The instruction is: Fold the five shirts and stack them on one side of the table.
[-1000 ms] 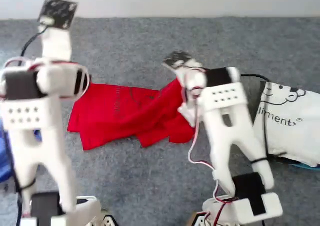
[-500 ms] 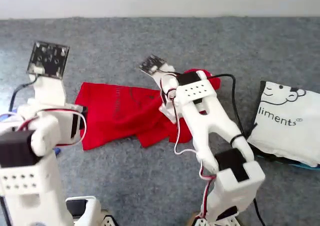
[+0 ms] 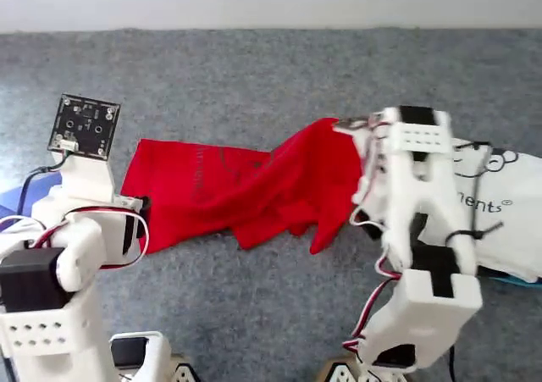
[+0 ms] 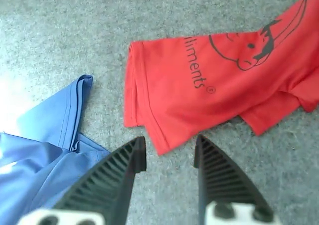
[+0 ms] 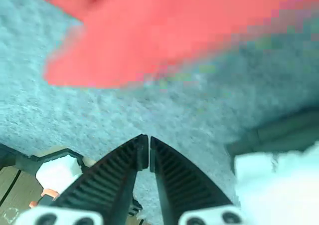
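The red shirt [image 3: 220,187] lies crumpled mid-table, its right part raised against the head of my right arm. Its left hem shows in the left wrist view [image 4: 199,85]. My left gripper [image 4: 169,140] hangs open well above the carpet, at the red shirt's near left corner, with nothing between its fingers. A blue shirt [image 4: 45,150] lies crumpled beside it, at the table's left edge [image 3: 13,200]. My right gripper [image 5: 148,137] is shut over bare carpet, and no cloth shows between its tips. The red shirt [image 5: 174,30] is a blur beyond it. A folded white shirt [image 3: 508,221] lies at the right.
The white shirt [image 5: 279,185] rests on darker folded cloth [image 3: 478,269] at the table's right side. Grey carpet [image 3: 254,69] covers the table, with open room at the back and in front of the red shirt. Both arm bases stand at the near edge.
My right arm swung left, then right toward the white shirt, and the red shirt's right part stretched along with it. My left arm drew back and lower.
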`<action>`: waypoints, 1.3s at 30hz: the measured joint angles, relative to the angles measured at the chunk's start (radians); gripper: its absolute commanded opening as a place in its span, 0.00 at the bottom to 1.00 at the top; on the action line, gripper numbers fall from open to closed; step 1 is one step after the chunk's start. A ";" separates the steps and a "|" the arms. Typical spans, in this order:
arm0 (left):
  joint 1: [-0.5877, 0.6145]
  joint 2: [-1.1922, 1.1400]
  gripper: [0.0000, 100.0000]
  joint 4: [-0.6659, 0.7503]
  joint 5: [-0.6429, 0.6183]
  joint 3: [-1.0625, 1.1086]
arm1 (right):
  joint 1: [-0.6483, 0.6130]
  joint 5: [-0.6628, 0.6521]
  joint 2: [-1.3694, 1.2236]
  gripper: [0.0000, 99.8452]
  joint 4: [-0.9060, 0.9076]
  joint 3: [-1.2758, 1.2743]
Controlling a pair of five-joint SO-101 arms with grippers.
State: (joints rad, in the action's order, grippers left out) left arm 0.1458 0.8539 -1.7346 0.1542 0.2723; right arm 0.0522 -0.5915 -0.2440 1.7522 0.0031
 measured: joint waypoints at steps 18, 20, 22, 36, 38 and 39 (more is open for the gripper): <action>0.002 0.000 0.17 0.040 0.000 0.000 | -0.331 -0.012 0.140 0.01 -0.218 -0.029; 0.000 0.000 0.17 0.055 0.000 0.000 | -0.330 -0.002 0.091 0.01 -0.267 -0.029; 0.000 0.000 0.17 0.068 0.000 0.000 | -0.315 0.017 0.018 0.01 -0.299 -0.029; 0.002 0.000 0.17 0.094 0.000 0.000 | 0.098 -0.112 -0.244 0.01 -0.121 0.066; 0.000 0.000 0.17 0.110 0.000 0.000 | 0.100 -0.115 -0.244 0.01 -0.080 0.106; 0.000 0.000 0.17 0.118 0.000 0.000 | 0.092 -0.115 -0.236 0.01 -0.055 0.123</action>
State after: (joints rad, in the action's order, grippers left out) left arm 0.1458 0.8539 -1.6164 0.1542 0.2723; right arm 0.1442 -0.7066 -0.4803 1.6970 0.1258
